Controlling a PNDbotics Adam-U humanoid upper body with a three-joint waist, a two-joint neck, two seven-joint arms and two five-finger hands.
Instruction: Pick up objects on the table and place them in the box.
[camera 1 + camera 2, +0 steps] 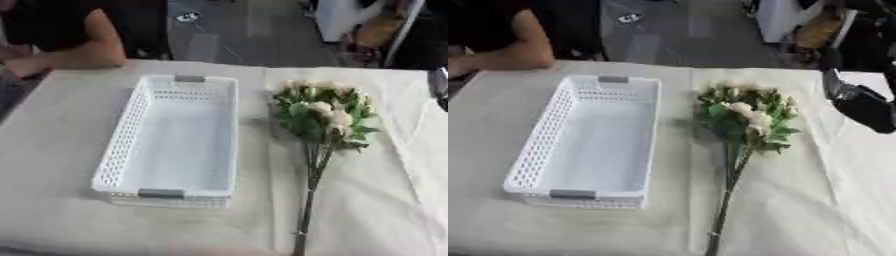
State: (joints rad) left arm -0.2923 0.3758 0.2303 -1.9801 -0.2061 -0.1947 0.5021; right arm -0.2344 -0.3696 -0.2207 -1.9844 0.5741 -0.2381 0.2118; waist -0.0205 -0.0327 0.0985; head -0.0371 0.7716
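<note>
The table [52, 210] is spread with a pale, creased cloth [833, 200]. On its left half sits a white perforated basket [122, 145], long side running near to far, with grey handles at both ends. Just beside it to the right lies a bunch of cream flowers [747, 116], blooms toward the far side, dark stems pointing to the near edge.

Box [171, 142] left on the table [52, 210] — flowers [325, 117] right.
</note>
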